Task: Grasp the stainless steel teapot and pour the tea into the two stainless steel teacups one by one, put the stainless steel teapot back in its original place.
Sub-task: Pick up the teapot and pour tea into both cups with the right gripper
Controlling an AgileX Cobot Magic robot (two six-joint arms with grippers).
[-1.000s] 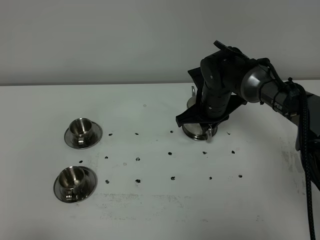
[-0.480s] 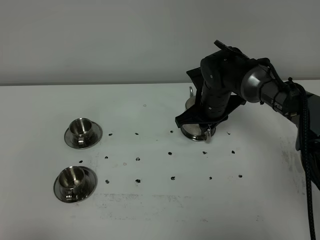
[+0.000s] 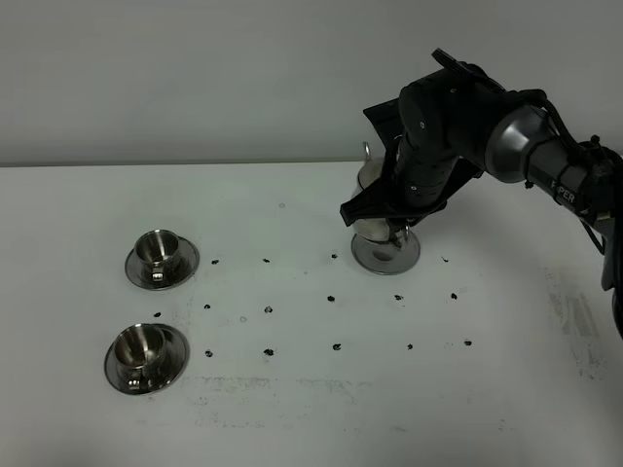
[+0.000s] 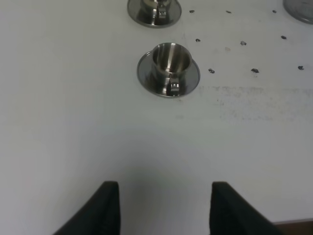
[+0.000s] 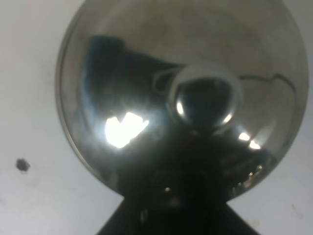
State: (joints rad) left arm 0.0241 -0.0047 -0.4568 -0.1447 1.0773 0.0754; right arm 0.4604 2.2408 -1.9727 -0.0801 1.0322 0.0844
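The stainless steel teapot (image 3: 372,225) hangs a little above its round steel coaster (image 3: 387,255), mostly hidden by my right gripper (image 3: 397,216), which is shut on its handle. In the right wrist view the teapot's lid (image 5: 146,73) and knob (image 5: 208,98) fill the frame, and the gripper (image 5: 171,210) is a dark shape at the lid's edge. The two stainless steel teacups on saucers stand at the left, one farther back (image 3: 161,258) and one nearer the front (image 3: 144,355). My left gripper (image 4: 164,208) is open and empty, low over the table, facing the near cup (image 4: 168,68).
The white table (image 3: 292,409) carries small black dot marks between the cups and the coaster. The far cup (image 4: 154,7) and the coaster's rim (image 4: 301,10) show at the edge of the left wrist view. The right arm (image 3: 545,165) reaches in from the right.
My right gripper has risen with the teapot, lifting it off the coaster, which now shows bare beneath it. The cups and the left gripper have not moved.
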